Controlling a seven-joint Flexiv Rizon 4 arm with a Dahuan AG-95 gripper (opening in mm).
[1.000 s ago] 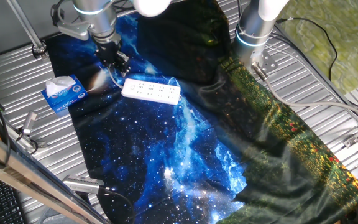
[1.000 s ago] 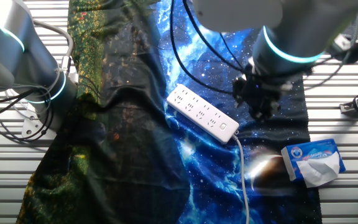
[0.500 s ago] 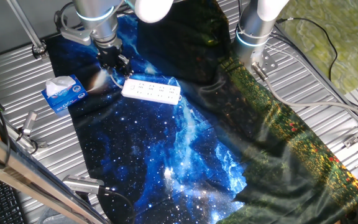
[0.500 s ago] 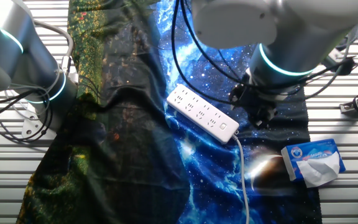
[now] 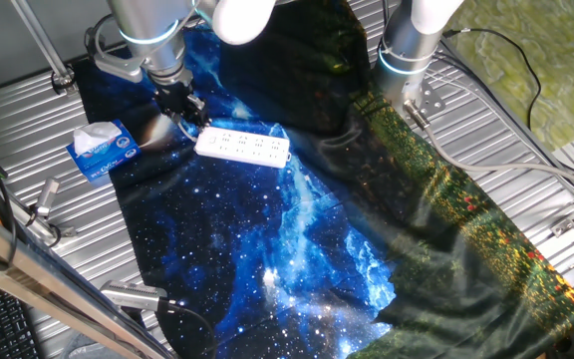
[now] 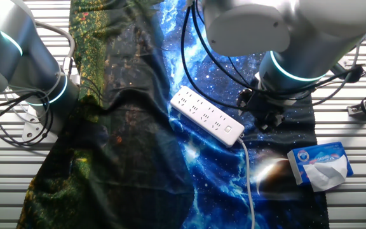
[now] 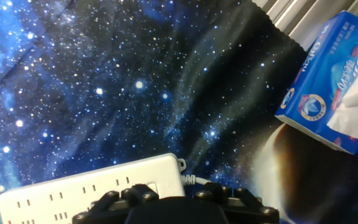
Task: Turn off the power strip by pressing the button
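the power strip (image 5: 242,145) is lying flat on the starry blue cloth (image 5: 257,249), near the cloth's middle in one fixed view. the gripper (image 5: 182,108) is hovering just beside the strip's cord end, at about 10 o'clock from it; in the other fixed view the gripper (image 6: 267,119) is sitting at 3 o'clock of the strip (image 6: 207,116). finger gap: cannot tell, tips hidden in the hand view. tissue pack (image 6: 319,165) is lying at 4 o'clock, well apart.
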